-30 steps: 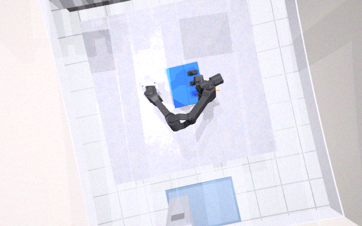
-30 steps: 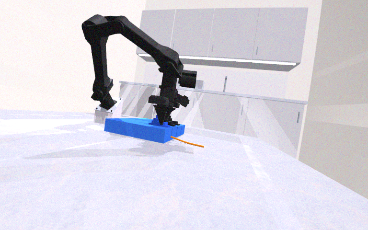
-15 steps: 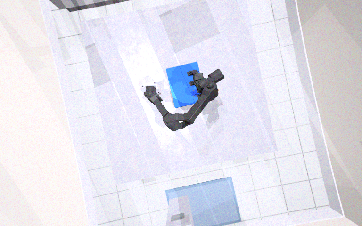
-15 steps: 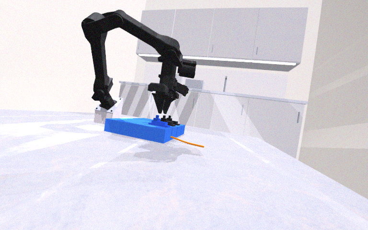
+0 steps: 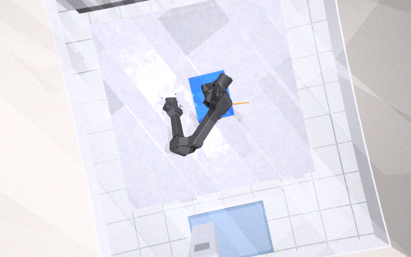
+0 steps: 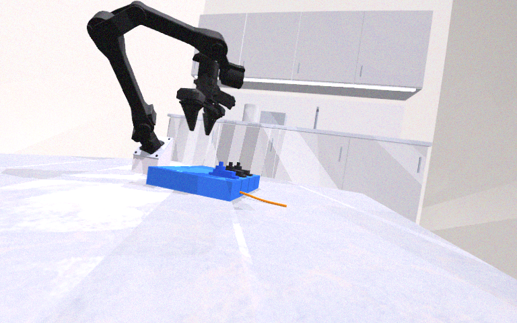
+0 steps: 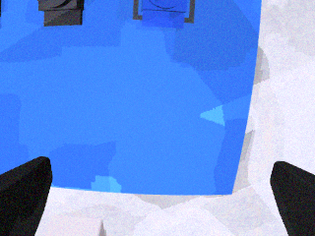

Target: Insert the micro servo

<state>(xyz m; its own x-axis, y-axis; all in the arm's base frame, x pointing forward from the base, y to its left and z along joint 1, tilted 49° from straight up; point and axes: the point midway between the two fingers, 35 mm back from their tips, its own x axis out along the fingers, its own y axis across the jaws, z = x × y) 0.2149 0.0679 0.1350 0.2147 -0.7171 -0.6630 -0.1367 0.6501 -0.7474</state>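
The blue micro servo [image 6: 223,172] [image 7: 163,19] sits low in the pocket of the blue deck [image 5: 196,83] [image 6: 182,184] [image 7: 123,98], inside the dark marked outline [image 7: 136,18]. Its output shaft points up. The ear visible in the wrist view looks flat on the deck; the other ear is not clearly seen. The orange cable [image 5: 241,103] [image 6: 262,199] comes out of the deck's side and slopes to the table; its run in the notch is hidden. My gripper [image 6: 199,132] [image 7: 164,172] is open and empty, well above the deck and away from the servo.
Black servos [image 6: 237,169] [image 7: 63,12] stand in the deck beside the blue one. The arm's white base [image 6: 145,163] is behind the deck in the exterior view. In the top view the arm covers the servos and part of the deck.
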